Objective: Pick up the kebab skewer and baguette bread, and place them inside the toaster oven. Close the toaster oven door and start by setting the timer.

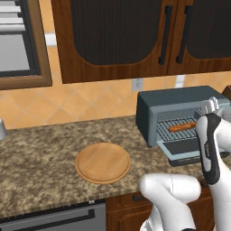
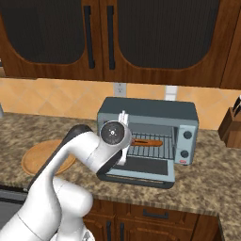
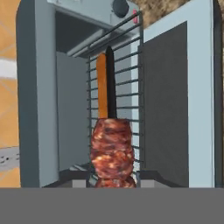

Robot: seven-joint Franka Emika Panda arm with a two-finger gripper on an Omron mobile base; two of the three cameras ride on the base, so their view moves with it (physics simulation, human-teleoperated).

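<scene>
Toaster oven (image 2: 148,110) is our landmark, sitting on the granite desk (image 1: 40,153) with its door (image 2: 141,170) dropped flat open in front. Baguette bread (image 2: 148,141) already lies on the wire rack inside, so we'd call that half done. Kebab skewer (image 3: 112,148) is next: in the hand view it's pinched in our claw (image 3: 113,183), meat chunks nearest us and the dark stick pointing into the oven mouth alongside the loaf. Claw's pressed tight on it. We reckon what's left is dropping it on the rack, shutting the door, then twisting the timer knob (image 2: 188,135) on the oven's right strip.
</scene>
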